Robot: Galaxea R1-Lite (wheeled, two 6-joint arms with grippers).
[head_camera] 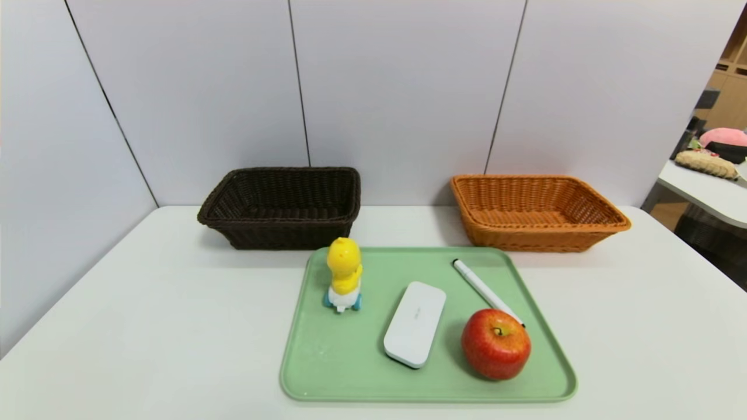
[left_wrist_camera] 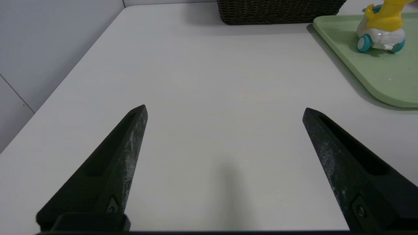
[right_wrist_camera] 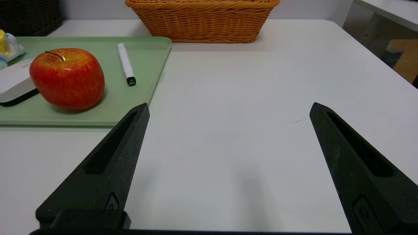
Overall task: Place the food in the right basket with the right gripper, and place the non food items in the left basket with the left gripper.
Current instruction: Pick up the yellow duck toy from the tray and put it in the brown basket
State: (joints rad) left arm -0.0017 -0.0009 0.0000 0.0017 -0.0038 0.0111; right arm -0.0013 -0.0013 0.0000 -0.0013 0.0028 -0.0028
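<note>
White pen (head_camera: pixel 486 290) diagonal, cap toward baskets

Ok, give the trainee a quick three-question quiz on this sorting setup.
1. True or false: the apple lies in the orange basket.
2. Which item on the green tray stands nearest the dark basket? A) white marker B) yellow duck toy C) white case
3. What do the left gripper and right gripper hold?

Key: 1 false, it sits on the tray. 2 B. 3 Nothing; both are open over bare table.
</note>
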